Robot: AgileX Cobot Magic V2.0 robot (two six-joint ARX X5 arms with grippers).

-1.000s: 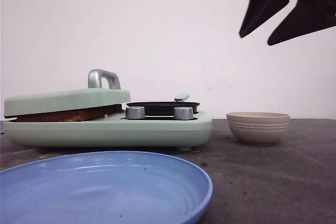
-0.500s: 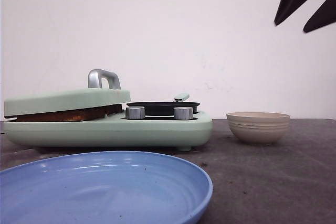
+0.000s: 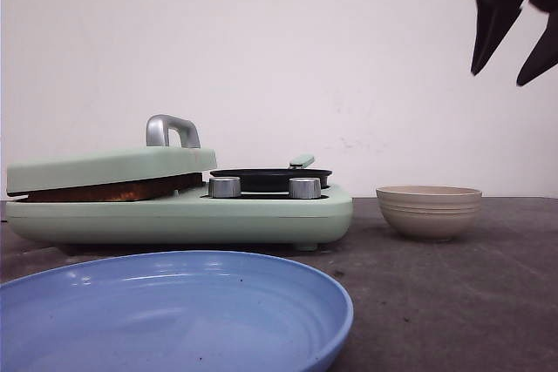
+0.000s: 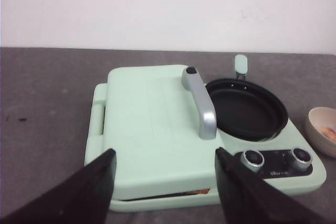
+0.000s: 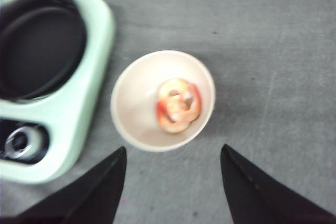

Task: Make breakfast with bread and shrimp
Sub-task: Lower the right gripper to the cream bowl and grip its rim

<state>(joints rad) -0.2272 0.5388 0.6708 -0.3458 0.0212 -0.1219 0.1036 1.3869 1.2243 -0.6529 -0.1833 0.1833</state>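
Observation:
The bread (image 3: 113, 191) lies inside the mint-green breakfast maker (image 3: 183, 215), only its brown edge showing under the closed lid (image 4: 152, 114); the same edge (image 4: 197, 191) shows as a sliver in the left wrist view. The shrimp (image 5: 178, 104) is curled up in a beige bowl (image 5: 131, 114), which stands right of the appliance (image 3: 428, 212). My left gripper (image 4: 164, 153) hovers open above the lid's front edge and holds nothing. Open and empty too, my right gripper (image 5: 174, 148) hangs high above the bowl, at the top right of the front view (image 3: 500, 77).
A large blue plate (image 3: 174, 311) sits at the table's front left. On the appliance's right half are a black frying pan (image 4: 247, 109) and two silver knobs (image 3: 224, 186). A silver handle (image 4: 200, 103) stands up from the lid.
My right gripper has swung to the right, dropped slightly and now points its fingers down over the bowl. The left gripper's tip has left the front view's upper left corner.

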